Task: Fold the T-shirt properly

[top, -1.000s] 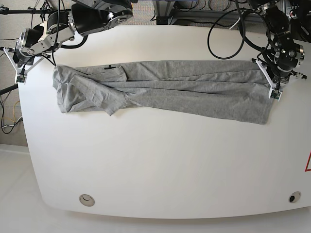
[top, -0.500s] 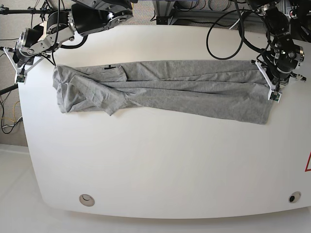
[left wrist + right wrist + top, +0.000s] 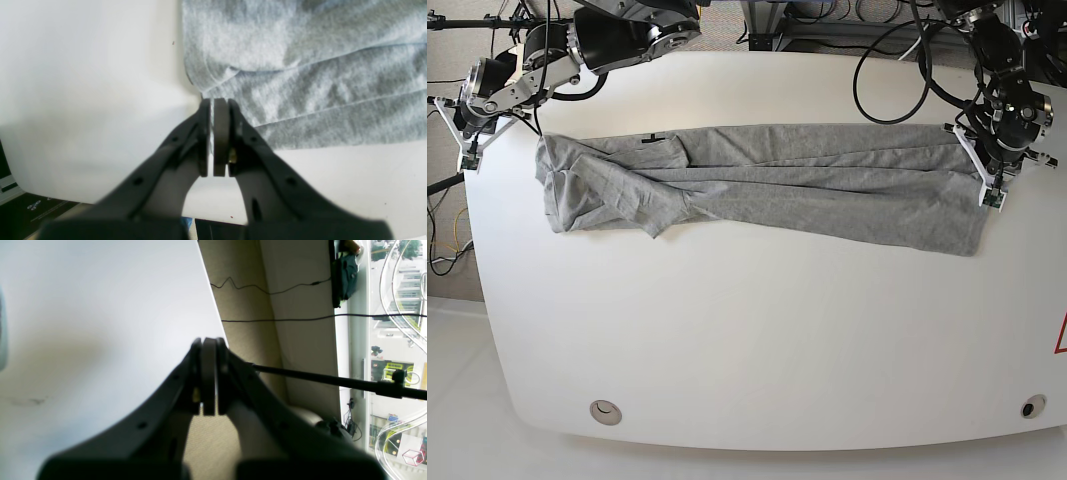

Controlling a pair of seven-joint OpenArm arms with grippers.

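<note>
The grey T-shirt [image 3: 767,185] lies on the white table [image 3: 757,340] as a long strip running left to right, sleeves bunched at the left end. A small dark label [image 3: 654,138] shows near its top edge. My left gripper [image 3: 993,197] is at the strip's right edge. In the left wrist view it [image 3: 216,100] is shut, tips well above the T-shirt [image 3: 300,83], with no cloth visible between the pads. My right gripper [image 3: 467,162] hangs just off the shirt's left end at the table's edge. In the right wrist view it [image 3: 208,339] is shut and holds nothing.
Black cables [image 3: 897,60] and the arm bases crowd the back edge. Two round inserts [image 3: 606,411] [image 3: 1031,407] sit near the front edge. Beyond the table's side edge lie carpeted floor [image 3: 240,290] and a black rod [image 3: 333,381].
The left arm's wrist has shifted very slightly at the shirt's right edge. The shirt and the right arm look the same.
</note>
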